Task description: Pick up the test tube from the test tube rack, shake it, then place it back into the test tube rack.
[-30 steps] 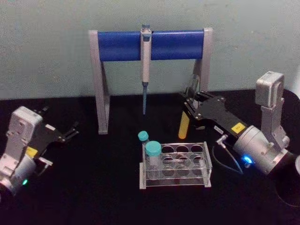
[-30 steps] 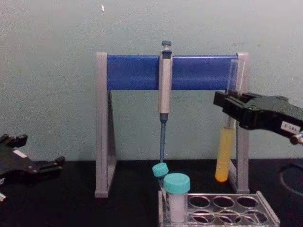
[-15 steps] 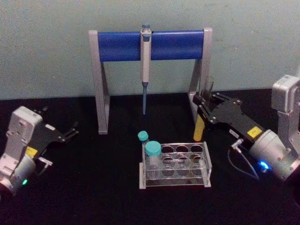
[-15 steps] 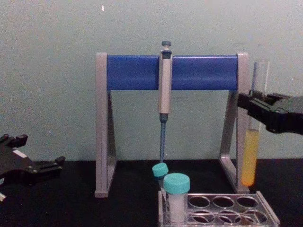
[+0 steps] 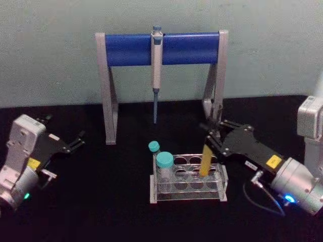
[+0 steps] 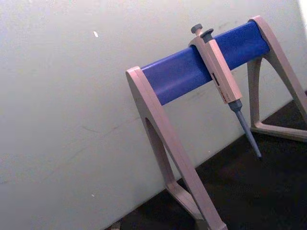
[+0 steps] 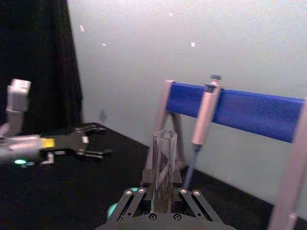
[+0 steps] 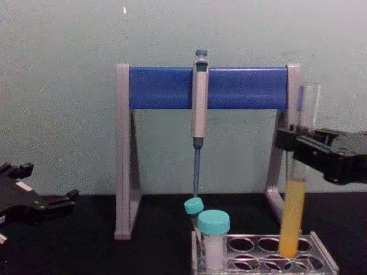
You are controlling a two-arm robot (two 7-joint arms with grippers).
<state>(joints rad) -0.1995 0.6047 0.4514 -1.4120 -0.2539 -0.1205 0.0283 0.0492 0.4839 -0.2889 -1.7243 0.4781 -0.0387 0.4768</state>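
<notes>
My right gripper (image 5: 214, 137) is shut on the test tube (image 5: 206, 159), a clear glass tube with yellow-orange liquid, and holds it upright. From the chest, the test tube (image 8: 293, 217) hangs with its round bottom above the right part of the clear test tube rack (image 8: 258, 254). In the head view the test tube rack (image 5: 187, 197) sits at the table's centre. The right wrist view looks along the test tube (image 7: 164, 167) between the gripper's fingers (image 7: 139, 191). My left gripper (image 5: 75, 141) rests open, far to the left.
Two teal-capped vials (image 5: 164, 160) stand at the rack's left end. Behind the rack is the grey-and-blue pipette stand (image 5: 161, 49) with a pipette (image 5: 157, 60) hanging from its bar. The stand's right leg (image 8: 278, 172) is close behind the held tube.
My right gripper has carried the tube forward and down from beside the stand's right leg to the rack. The tube's bottom now hangs above the rack. The left arm has not moved.
</notes>
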